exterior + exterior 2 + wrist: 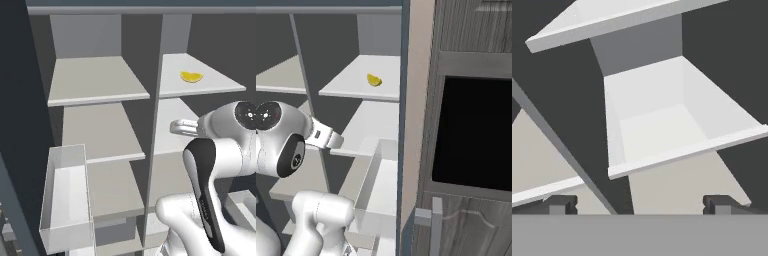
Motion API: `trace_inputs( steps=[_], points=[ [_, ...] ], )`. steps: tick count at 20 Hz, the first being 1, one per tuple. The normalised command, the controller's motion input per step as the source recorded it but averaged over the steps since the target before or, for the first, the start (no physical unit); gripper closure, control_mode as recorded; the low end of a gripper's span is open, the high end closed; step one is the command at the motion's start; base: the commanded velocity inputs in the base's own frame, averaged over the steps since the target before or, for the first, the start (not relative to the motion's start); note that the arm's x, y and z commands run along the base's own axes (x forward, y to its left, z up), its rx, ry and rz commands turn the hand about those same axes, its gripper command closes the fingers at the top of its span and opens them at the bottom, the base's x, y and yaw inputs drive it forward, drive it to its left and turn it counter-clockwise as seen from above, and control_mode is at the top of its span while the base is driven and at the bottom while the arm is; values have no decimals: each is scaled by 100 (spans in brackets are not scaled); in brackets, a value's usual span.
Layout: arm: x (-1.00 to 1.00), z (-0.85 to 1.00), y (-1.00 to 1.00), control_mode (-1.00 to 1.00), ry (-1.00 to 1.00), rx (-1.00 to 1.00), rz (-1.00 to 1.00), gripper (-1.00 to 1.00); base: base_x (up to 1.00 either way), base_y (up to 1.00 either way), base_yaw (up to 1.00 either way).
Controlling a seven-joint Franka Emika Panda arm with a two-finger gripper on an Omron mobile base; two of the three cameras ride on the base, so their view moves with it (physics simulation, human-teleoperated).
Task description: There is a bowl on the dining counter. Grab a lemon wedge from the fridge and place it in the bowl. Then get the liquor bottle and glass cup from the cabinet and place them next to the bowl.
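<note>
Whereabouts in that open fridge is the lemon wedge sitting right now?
The lemon wedge lies alone on the upper shelf of the fridge's right-hand section, just right of the centre divider and above the arm.

Fridge interior is split by an upright divider into left and right columns of shelves; the lemon wedge lies on the upper right shelf, toward its front; a door bin stands at left; a second door bin at right, beside the cabinet.
</note>
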Motion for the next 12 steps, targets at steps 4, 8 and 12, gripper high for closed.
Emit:
trace_inputs(
  steps=[4,8,12],
  points=[
    [0,0,0,100,0,0,0,-100,81,-20,3],
    [0,0,0,100,0,0,0,-100,87,-16,11],
    [51,11,-27,-100,0,0,19,-100,0,0,0]
  ],
)
